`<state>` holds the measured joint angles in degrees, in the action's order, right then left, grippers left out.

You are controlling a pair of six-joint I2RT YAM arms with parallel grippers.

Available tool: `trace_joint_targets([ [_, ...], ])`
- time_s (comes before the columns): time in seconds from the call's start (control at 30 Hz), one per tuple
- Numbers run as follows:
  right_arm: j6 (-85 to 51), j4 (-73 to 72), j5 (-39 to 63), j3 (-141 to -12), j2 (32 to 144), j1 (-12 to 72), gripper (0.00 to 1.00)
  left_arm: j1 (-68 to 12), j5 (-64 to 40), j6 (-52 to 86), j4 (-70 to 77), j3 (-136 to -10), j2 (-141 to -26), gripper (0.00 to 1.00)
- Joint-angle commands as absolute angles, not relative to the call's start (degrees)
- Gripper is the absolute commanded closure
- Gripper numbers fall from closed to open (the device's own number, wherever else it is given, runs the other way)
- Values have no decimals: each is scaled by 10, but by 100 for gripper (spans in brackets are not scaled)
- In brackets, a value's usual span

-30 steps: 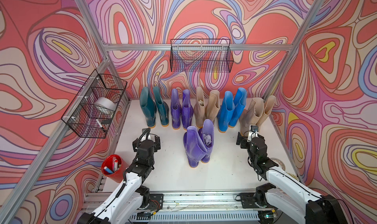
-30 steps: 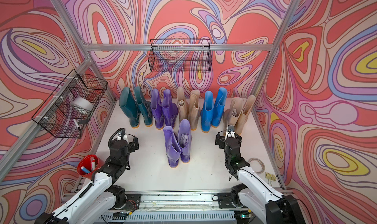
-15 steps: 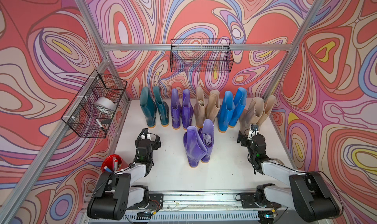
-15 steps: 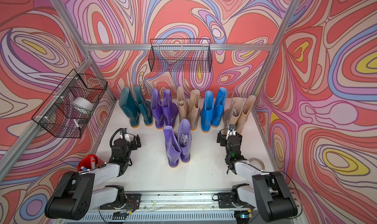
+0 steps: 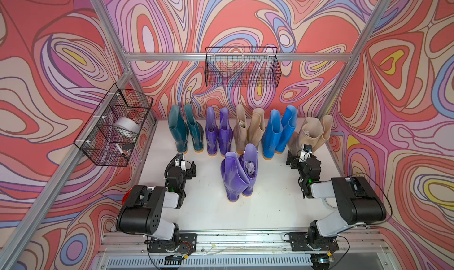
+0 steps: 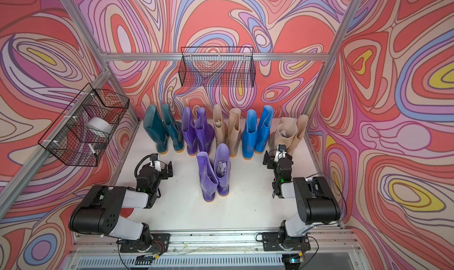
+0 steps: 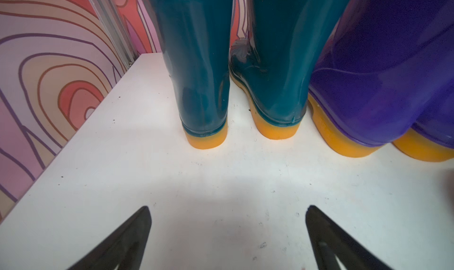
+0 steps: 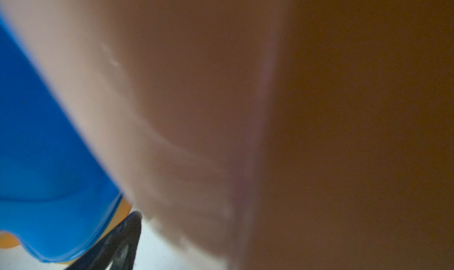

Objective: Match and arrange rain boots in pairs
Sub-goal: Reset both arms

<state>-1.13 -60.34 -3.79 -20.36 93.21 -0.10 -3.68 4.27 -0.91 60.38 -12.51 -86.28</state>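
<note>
Rain boots stand in pairs along the back wall in both top views: teal (image 5: 180,131), purple (image 5: 218,133), beige (image 5: 248,131), bright blue (image 5: 277,133) and a second beige pair (image 5: 312,133) at the far right. A further purple pair (image 5: 239,175) stands alone mid-table, paper in one shaft. My left gripper (image 5: 187,162) is open and low over the table, empty, facing the teal heels (image 7: 204,84). My right gripper (image 5: 299,155) is open, right up against the right beige boot (image 8: 221,109). There one fingertip (image 8: 134,222) shows beside a blue boot (image 8: 49,158); the beige boot hides the other.
A wire basket (image 5: 113,131) on the left wall holds a white roll and a marker. Another wire basket (image 5: 242,67) hangs on the back wall. A red cup (image 5: 125,198) peeks out behind the left arm. White table (image 5: 208,207) lies between the arms.
Both arms have folded, their elbows swinging out over the front rail. The grippers stayed open and sank toward the table. The left boot of the far-right beige pair has shifted, its opening now wider.
</note>
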Motion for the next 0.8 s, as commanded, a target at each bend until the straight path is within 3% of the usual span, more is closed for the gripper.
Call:
trace_joint_targets([
  [0.0, -12, -693, 1, -198, 984, -7, 2, -33, 16, -28, 680, -127, -885, 0],
  [0.4, 7, -587, 45, -245, 978, -6, 2, -33, 62, -13, 514, -214, -882, 0],
  [0.77, -1, -558, 28, -262, 980, -7, 2, -33, 63, -13, 524, -210, -883, 0],
])
